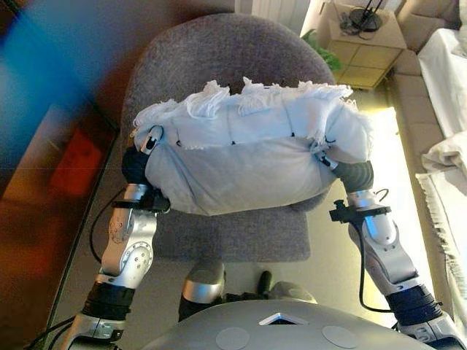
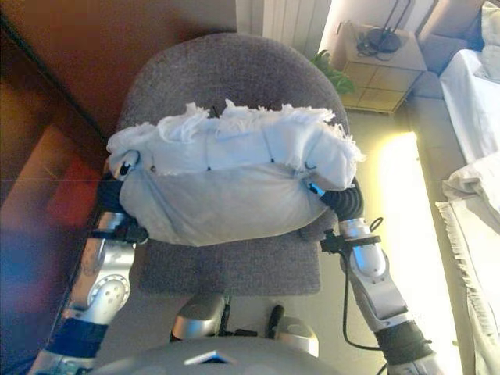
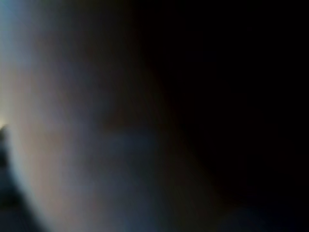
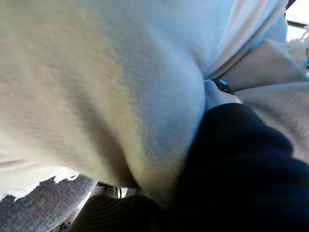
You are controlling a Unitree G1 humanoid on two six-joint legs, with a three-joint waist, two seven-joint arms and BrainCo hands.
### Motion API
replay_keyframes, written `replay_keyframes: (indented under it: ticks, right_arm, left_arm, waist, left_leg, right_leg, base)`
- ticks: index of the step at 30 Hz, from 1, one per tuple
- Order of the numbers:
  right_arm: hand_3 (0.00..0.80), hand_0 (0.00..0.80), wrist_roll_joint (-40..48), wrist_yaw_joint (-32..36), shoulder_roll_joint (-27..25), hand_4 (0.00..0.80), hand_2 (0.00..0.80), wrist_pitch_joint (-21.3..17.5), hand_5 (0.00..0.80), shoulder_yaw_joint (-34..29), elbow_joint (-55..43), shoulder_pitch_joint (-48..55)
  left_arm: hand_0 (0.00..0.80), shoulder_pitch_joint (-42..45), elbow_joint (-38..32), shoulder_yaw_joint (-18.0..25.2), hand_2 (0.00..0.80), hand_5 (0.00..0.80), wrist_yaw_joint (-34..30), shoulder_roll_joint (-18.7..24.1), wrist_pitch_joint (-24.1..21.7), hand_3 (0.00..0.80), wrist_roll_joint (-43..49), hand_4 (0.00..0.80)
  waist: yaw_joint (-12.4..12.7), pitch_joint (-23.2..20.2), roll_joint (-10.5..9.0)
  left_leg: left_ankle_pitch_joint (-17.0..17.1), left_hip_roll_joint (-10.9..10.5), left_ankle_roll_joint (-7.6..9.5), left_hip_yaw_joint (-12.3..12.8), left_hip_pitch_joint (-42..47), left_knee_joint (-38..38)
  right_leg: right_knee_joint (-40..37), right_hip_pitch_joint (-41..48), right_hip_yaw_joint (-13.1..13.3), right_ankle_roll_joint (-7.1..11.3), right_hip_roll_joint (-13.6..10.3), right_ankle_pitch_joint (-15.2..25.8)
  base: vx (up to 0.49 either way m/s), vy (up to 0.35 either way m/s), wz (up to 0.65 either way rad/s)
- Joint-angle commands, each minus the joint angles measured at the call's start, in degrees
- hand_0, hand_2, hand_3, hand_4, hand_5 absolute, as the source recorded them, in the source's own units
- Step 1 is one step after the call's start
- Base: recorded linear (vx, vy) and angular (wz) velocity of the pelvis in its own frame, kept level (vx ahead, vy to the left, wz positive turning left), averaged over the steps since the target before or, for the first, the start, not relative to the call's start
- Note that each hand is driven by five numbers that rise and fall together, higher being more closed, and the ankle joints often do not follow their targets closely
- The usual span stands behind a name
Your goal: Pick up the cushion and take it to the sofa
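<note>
Above grey chair, betw. both hands: plump white fringed cushion.

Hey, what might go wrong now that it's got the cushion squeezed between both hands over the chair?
The cushion is soft and held only at its ends by the left hand and right hand, so it might sag and slip out. It also blocks the view downward, so turning away could bump the chair.

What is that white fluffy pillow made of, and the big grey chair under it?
The cushion looks like soft, matte white cloth: it creases and bulges, and one edge has a shaggy, thready fringe. The filling is hidden. The armchair looks covered in grey woven fabric, slightly fuzzy and speckled, with no shine. Its frame inside cannot be seen.
</note>
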Motion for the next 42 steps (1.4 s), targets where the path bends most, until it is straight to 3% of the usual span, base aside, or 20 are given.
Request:
replay_keyframes:
  ticks: [1, 2, 3, 5, 7, 9, 10, 13, 15, 18, 23, 30, 40, 42]
  right_arm:
    - [0.8, 0.8, 2.25, 6.06, 0.78, 0.8, 0.8, -3.54, 0.8, -0.71, -8.97, -0.64]
    - [0.8, 0.8, 2.32, 6.59, 1.23, 0.8, 0.8, -3.62, 0.8, -0.8, -9.04, -0.34]
    - [0.8, 0.8, 1.85, 6.2, 1.95, 0.8, 0.8, -4.06, 0.8, -0.32, -9.3, -0.25]
    - [0.8, 0.8, -0.66, 3.44, 3.51, 0.8, 0.8, -4.61, 0.8, 1.96, -9.28, -1.14]
    - [0.8, 0.8, -0.97, 1.61, 4.87, 0.8, 0.8, -5.29, 0.8, 3.14, -7.4, -2.31]
    - [0.8, 0.8, -0.96, 1.61, 5.23, 0.8, 0.8, -5.66, 0.8, 3.12, -7.09, -1.99]
    - [0.8, 0.8, -1.46, 1.61, 5.38, 0.8, 0.8, -5.96, 0.8, 3.25, -7.11, -1.65]
    - [0.8, 0.8, -2.69, 0.67, 6.37, 0.8, 0.8, -6.34, 0.8, 4.23, -4.12, -4.46]
    - [0.8, 0.8, -1.46, 0.93, 6.45, 0.8, 0.8, -6.14, 0.8, 4.54, -2.58, -5.75]
    - [0.8, 0.8, 0.6, -0.39, 6.63, 0.8, 0.8, -3.96, 0.8, 5.61, -1.92, -6.92]
    - [0.8, 0.8, 1.52, -0.34, 7.55, 0.8, 0.8, -4.52, 0.8, 7.75, 1.37, -8.93]
    - [0.8, 0.8, 1.52, -3.66, 9.54, 0.8, 0.8, -3.42, 0.8, 10.96, 7.56, -14.8]
    - [0.8, 0.8, 9.72, -3.73, 18.33, 0.8, 0.8, -1.36, 0.8, 15.02, 32.14, -25.22]
    - [0.8, 0.8, 13.02, -3.48, 20.38, 0.8, 0.8, -0.35, 0.8, 15.37, 37.09, -28.43]
  left_arm:
    - [0.8, -1.99, -9.52, -2.9, 0.8, 0.8, -1.51, -1.74, -4.91, 0.8, -1.42, 0.8]
    - [0.8, -1.73, -9.43, -3.35, 0.8, 0.8, -1.05, -1.6, -5.33, 0.8, -1.06, 0.8]
    - [0.8, -1.94, -9.0, -3.67, 0.8, 0.8, -1.81, -1.01, -5.59, 0.8, -0.69, 0.8]
    - [0.8, -2.62, -7.93, -4.18, 0.8, 0.8, -3.22, -0.87, -4.83, 0.8, 1.55, 0.8]
    - [0.8, -4.04, -6.76, -3.83, 0.8, 0.8, -2.81, -0.14, -2.59, 0.8, 0.81, 0.8]
    - [0.8, -5.14, -6.17, -2.94, 0.8, 0.8, -3.16, 0.51, -1.41, 0.8, 0.01, 0.8]
    - [0.8, -5.58, -6.33, -2.18, 0.8, 0.8, -3.45, 0.55, -0.91, 0.8, -0.08, 0.8]
    - [0.8, -6.52, -7.16, -2.75, 0.8, 0.8, -1.45, 0.26, -0.83, 0.8, 2.03, 0.8]
    - [0.8, -6.36, -6.61, -2.89, 0.8, 0.8, 0.15, 0.07, -0.47, 0.8, 3.37, 0.8]
    - [0.8, -4.83, -6.37, -3.66, 0.8, 0.8, 0.83, -0.67, 0.65, 0.8, 5.98, 0.8]
    - [0.8, -5.34, -4.67, -3.33, 0.8, 0.8, 1.33, -1.07, 0.71, 0.8, 8.42, 0.8]
    - [0.8, -10.94, 1.39, -4.44, 0.8, 0.8, 3.16, -1.14, 2.05, 0.8, 11.59, 0.8]
    - [0.8, -25.18, 25.26, -10.19, 0.8, 0.8, 7.16, -5.63, 5.79, 0.8, 18.32, 0.8]
    - [0.8, -28.58, 29.67, -11.41, 0.8, 0.8, 7.44, -7.01, 8.57, 0.8, 18.76, 0.8]
  waist:
    - [-2.2, -6.65, -3.8]
    - [-2.14, -7.03, -4.11]
    - [-1.82, -7.45, -4.65]
    - [-1.89, -8.05, -4.35]
    - [-2.21, -8.22, -3.03]
    - [-3.06, -7.88, -2.43]
    - [-3.56, -7.32, -2.02]
    - [-3.6, -5.59, -1.73]
    - [-2.52, -5.62, -2.17]
    - [-0.81, -6.43, -3.44]
    - [0.98, -7.17, -3.32]
    - [1.93, -6.86, -3.57]
    - [1.78, -6.93, -4.68]
    - [1.95, -6.5, -4.91]
  left_leg:
    - [-3.34, 0.06, 1.73, 4.87, -8.87, 6.07]
    - [-3.06, -0.61, 2.2, 4.47, -8.38, 4.94]
    - [-3.7, -1.93, 4.05, 3.26, -7.7, 3.58]
    - [-3.46, -2.45, 5.18, -0.19, -4.48, 0.01]
    - [-2.83, -1.8, 4.82, -2.61, -1.89, -2.6]
    - [-2.4, -1.73, 4.33, -4.29, -0.56, -3.67]
    - [-2.45, -1.47, 3.83, -4.55, 0.21, -4.14]
    - [-3.62, -0.66, 3.56, -4.81, 1.4, -4.23]
    - [-3.92, -0.4, 3.19, -5.72, 1.19, -3.71]
    - [-3.98, 0.6, 1.84, -4.7, 1.69, -3.7]
    - [-3.28, 2.72, -0.38, -2.45, 2.31, -5.18]
    - [-2.9, 4.54, -1.92, -0.97, 2.55, -5.7]
    - [-3.12, 6.82, -3.04, 1.11, 3.98, -4.92]
    - [-3.21, 7.06, -3.16, 1.03, 3.6, -4.36]
  right_leg:
    - [5.77, 4.13, -3.34, 2.37, 0.83, -0.46]
    - [7.7, 3.41, -3.33, 3.41, 0.91, 1.01]
    - [13.54, 2.03, -1.44, 5.15, 1.6, 4.15]
    - [22.73, -5.04, 0.9, 7.48, 2.68, 9.06]
    - [19.93, -9.25, 0.98, 7.13, 1.21, 8.91]
    - [13.76, -9.62, 0.65, 6.19, -0.04, 7.76]
    - [7.51, -10.71, 0.7, 5.82, -1.65, 9.04]
    - [4.49, -11.41, 0.6, 6.39, -2.47, 10.64]
    - [1.73, -8.84, -0.99, 6.12, -2.21, 8.27]
    - [-2.68, -4.92, -4.24, 5.98, -2.92, 8.72]
    - [-7.3, -1.39, -7.45, 5.76, -3.72, 9.07]
    - [-9.71, -0.36, -9.13, 6.07, -4.57, 10.19]
    - [-9.7, 1.53, -10.3, 7.67, -6.15, 11.63]
    - [-9.56, 1.5, -10.56, 7.98, -6.4, 11.99]
  base:
    - [0.501, 0.12, 0.01]
    - [0.423, 0.068, -0.04]
    - [0.416, 0.0, -0.03]
    - [0.376, -0.061, 0.07]
    - [0.316, -0.113, 0.4]
    - [0.252, -0.148, 0.45]
    - [0.181, -0.129, 0.32]
    - [0.148, -0.156, 0.53]
    - [0.197, -0.251, 0.9]
    - [0.182, -0.159, 0.6]
    - [0.147, -0.027, 0.26]
    - [0.112, -0.001, 0.1]
    - [0.161, -0.016, 0.07]
    - [0.106, -0.054, 0.03]
